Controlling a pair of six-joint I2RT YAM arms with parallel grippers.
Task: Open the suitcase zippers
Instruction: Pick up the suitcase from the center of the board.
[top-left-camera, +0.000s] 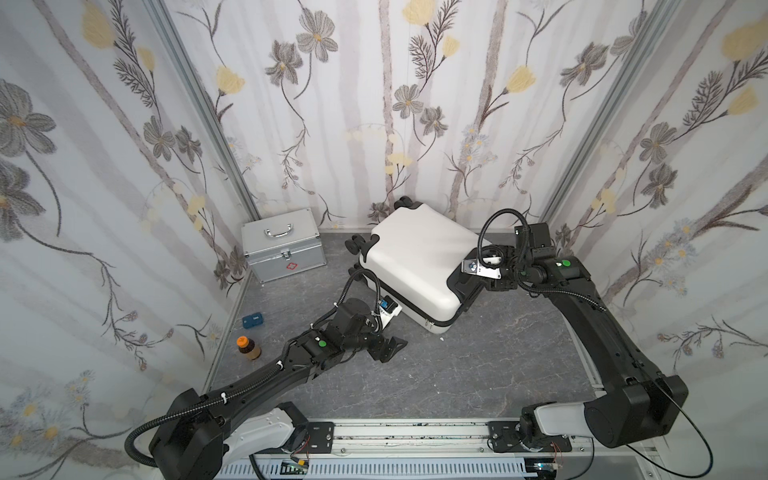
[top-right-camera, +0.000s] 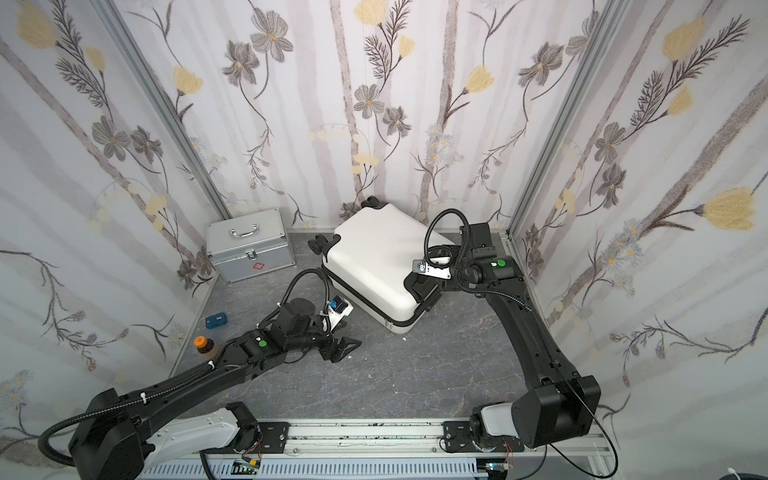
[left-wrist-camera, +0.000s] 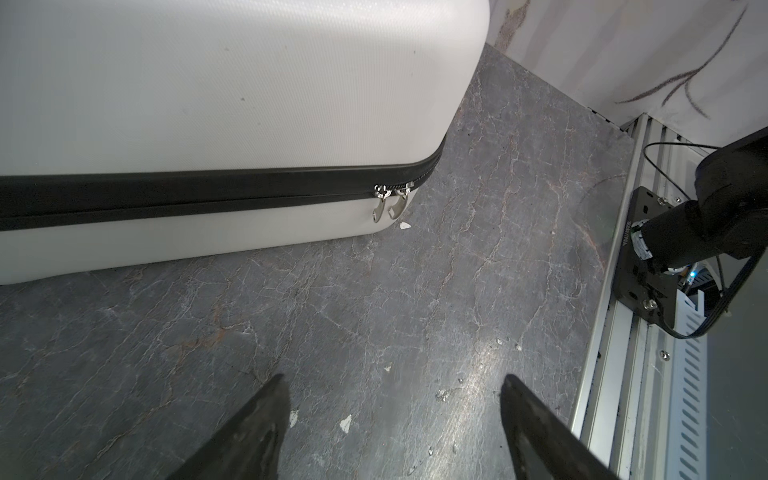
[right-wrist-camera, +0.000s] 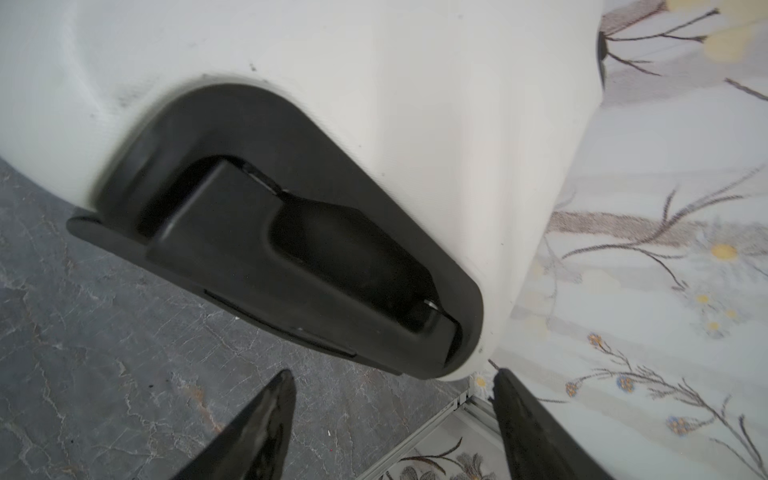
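The suitcase (top-left-camera: 415, 266) lies flat at the back of the table (top-left-camera: 478, 374), zippers (left-wrist-camera: 187, 189) closed, both pulls (left-wrist-camera: 388, 203) together at its near corner; the step in hand is the approach. The left gripper (left-wrist-camera: 393, 378) hovers spread and empty, facing the pulls but apart from them; the right gripper (right-wrist-camera: 393, 374), also spread and empty, sits just beside the handle recess (right-wrist-camera: 291, 249). Next, the right must close on the handle and turn the suitcase, the left staying off the pulls.
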